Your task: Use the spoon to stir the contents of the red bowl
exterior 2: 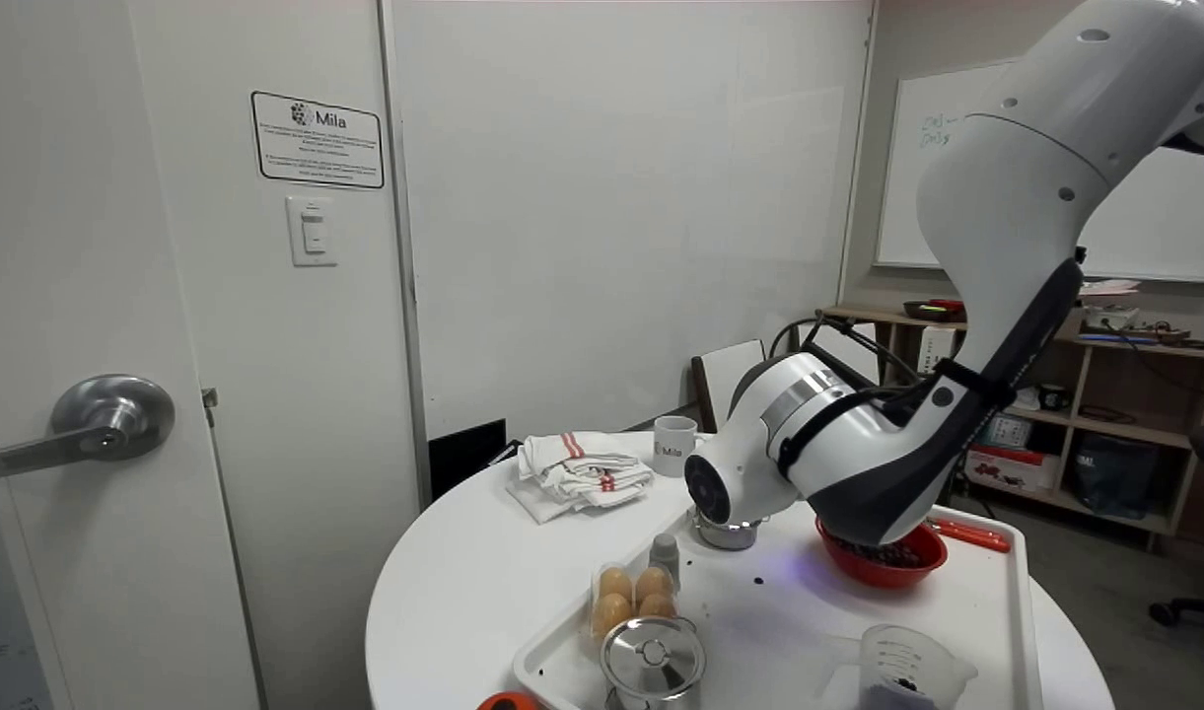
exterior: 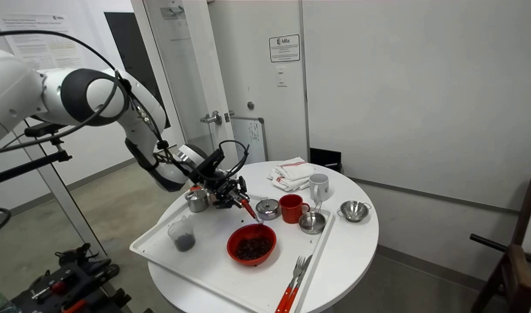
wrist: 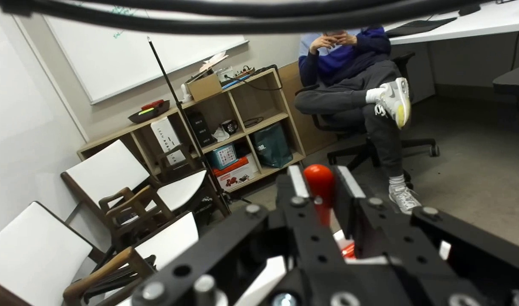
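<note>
Claw pinching spoon by orange-red handle, wrist view shows handle end squeezed in there. Long axis slants down away from claw, head lowest. Red bowl lies roughly that same way, below claw, on tray on tabletop. Head near rim in an exterior view, can't tell if over it. Pre-stir imo: probably needs small nudge across, then dip into dark contents; 1 likely snag, clipping rim.

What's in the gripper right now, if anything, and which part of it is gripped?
The spoon, by its orange-red handle, near the rounded end.
</note>
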You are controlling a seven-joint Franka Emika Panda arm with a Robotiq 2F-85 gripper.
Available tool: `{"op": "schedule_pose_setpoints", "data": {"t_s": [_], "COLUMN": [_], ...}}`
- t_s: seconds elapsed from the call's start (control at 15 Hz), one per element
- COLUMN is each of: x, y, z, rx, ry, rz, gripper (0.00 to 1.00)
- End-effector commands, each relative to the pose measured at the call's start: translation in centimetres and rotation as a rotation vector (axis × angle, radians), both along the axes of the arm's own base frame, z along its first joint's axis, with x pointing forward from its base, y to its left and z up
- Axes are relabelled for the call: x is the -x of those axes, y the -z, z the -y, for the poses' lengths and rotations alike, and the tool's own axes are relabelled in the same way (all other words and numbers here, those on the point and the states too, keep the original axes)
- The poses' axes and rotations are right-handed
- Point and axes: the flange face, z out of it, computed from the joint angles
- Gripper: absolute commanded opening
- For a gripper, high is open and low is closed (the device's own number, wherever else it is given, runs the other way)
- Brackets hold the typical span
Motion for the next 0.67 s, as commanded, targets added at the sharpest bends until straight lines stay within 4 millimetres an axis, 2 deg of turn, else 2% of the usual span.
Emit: {"op": "schedule_pose_setpoints", "data": {"t_s": [0.0,0.4,0.6], "x": [-0.6,2.1,3.8], "y": [-0.1,1.6,3.1], "z": [-1.0,-0.3,0.7], "rx": [0.012,-0.008,-0.014], "ry": [-0.022,0.010,0.044], "rz": [0.007,-0.027,-0.059], "gripper": [0.05,0.05,0.05]}}
